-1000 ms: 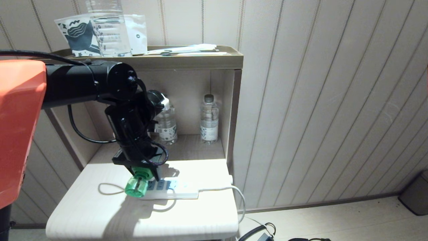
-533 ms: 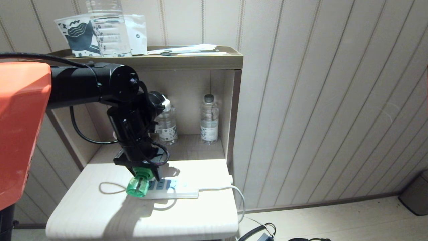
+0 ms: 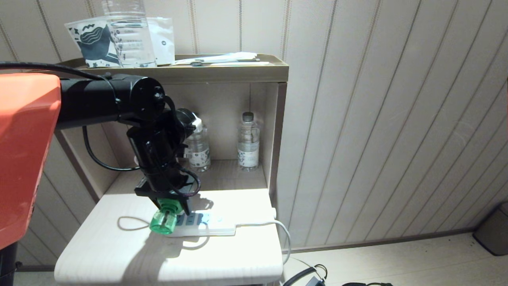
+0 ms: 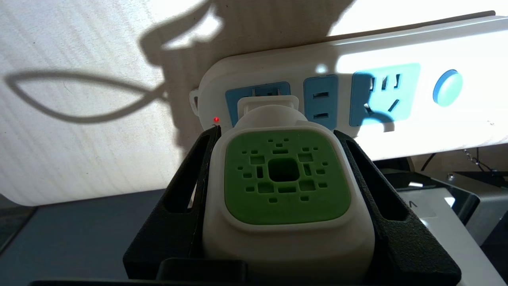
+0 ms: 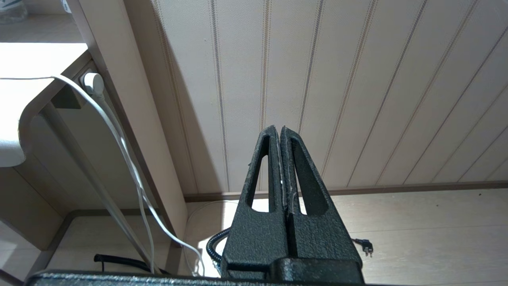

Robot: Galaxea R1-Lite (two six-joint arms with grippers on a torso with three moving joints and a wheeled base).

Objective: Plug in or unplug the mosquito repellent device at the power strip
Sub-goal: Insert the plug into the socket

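The mosquito repellent device [image 4: 285, 178] has a white head with a green perforated face; its translucent green bottle [image 3: 162, 222] points toward the table's front. My left gripper [image 4: 278, 133] is shut on the white head, one black finger on each side. The device's plug end sits against the end socket of the white power strip [image 4: 397, 115], and its prongs are hidden. A small red light glows beside that socket. The power strip [image 3: 214, 227] lies flat on the pale table [image 3: 222, 258]. My right gripper [image 5: 280, 129] is parked low beside the table, shut with nothing in it.
Two small water bottles [image 3: 248, 141] stand in the niche behind the strip. A large clear bottle [image 3: 129, 31] and packets sit on the shelf top. The strip's white cord [image 3: 283, 234] drops over the table's right edge. A panelled wall fills the right.
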